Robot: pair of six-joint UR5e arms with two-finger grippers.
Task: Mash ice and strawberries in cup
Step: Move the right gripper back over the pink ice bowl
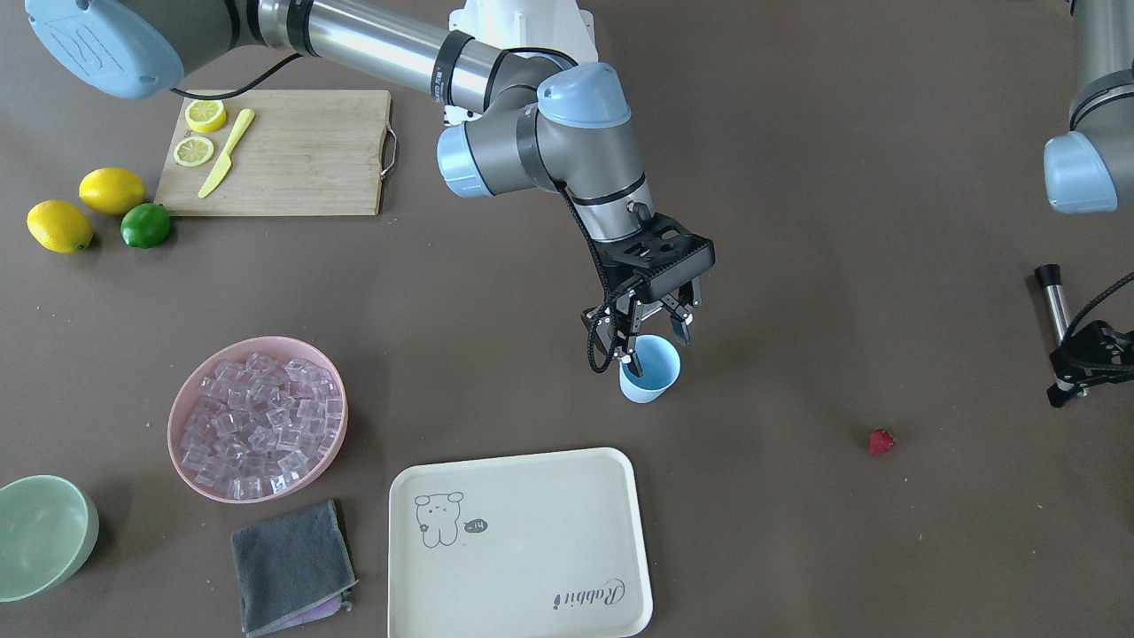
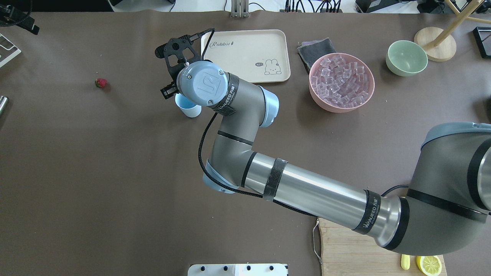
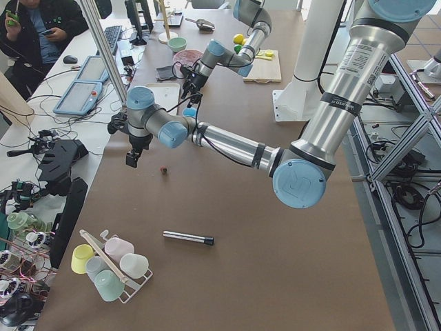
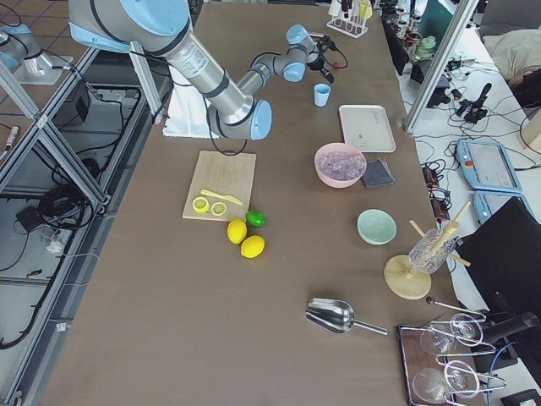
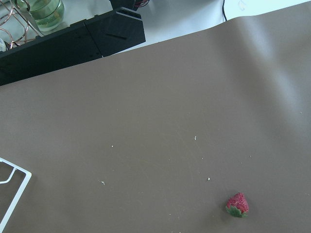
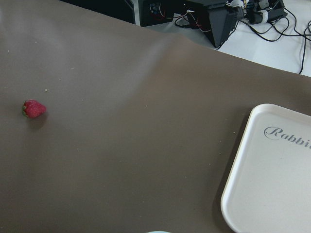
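Right gripper is hovering over the blue cup, fingers spread wide, gripping nothing. Strawberry is lying well apart on the table, ice is sitting in the pink bowl; left gripper is open and empty above the table

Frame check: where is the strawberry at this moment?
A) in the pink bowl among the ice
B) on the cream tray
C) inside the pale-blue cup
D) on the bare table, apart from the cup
D: the strawberry lies alone on the brown table, well off to one side of the cup, with nothing touching it.
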